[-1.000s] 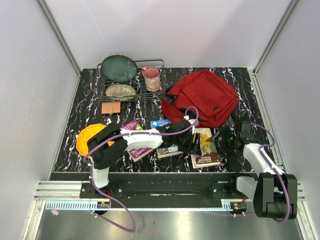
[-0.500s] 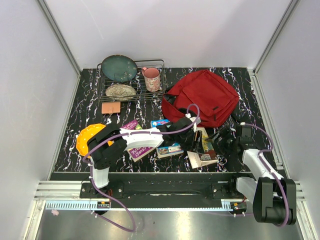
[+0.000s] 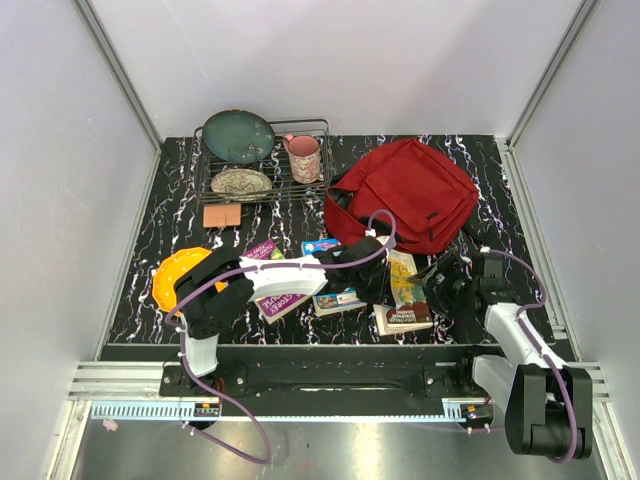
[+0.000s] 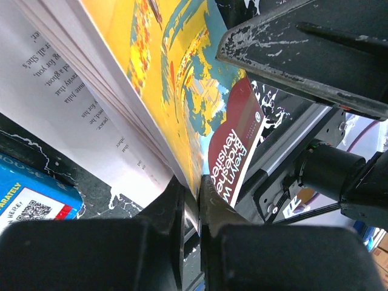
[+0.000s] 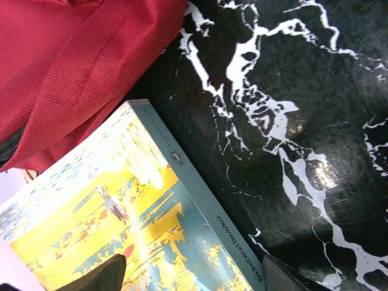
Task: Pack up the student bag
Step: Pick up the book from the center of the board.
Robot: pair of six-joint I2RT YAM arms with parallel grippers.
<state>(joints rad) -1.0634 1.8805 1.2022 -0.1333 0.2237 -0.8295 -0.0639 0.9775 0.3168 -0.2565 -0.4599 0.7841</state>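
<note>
Readable text: the paperback (image 4: 176, 73) has "Brideshead Revisited" along its spine in the right wrist view. A dark-red patch on its yellow-and-teal cover reads "Evelyn W…" over the same title, cut off at the edge. A blue box (image 4: 30, 200) beside it shows "…ARATELY" and a QR code. The purple book (image 3: 280, 297) has white lettering too small to read.

The student bag (image 3: 405, 195) lies flat, dark red, well away from the arm bases. Everything below is placed from the bag. The paperback sits just off its near edge, one corner just beside the fabric. The left gripper (image 4: 193, 194) is on the bag's near side, pinched tight on the paperback's cover and page edge. The right gripper (image 5: 193, 276) is off the bag's near-right corner, above the paperback, fingers spread wide and holding nothing.

Left of the bag is a wire dish rack (image 3: 262, 160) holding a teal plate (image 3: 238, 136), a pink mug (image 3: 303, 157) and a patterned bowl (image 3: 240, 183). Near-left of the bag, further out, are an orange pad (image 3: 222, 215) and an orange dish (image 3: 175, 270), partly under the left arm. All of it rests on a black marbled tabletop (image 5: 315, 91).
</note>
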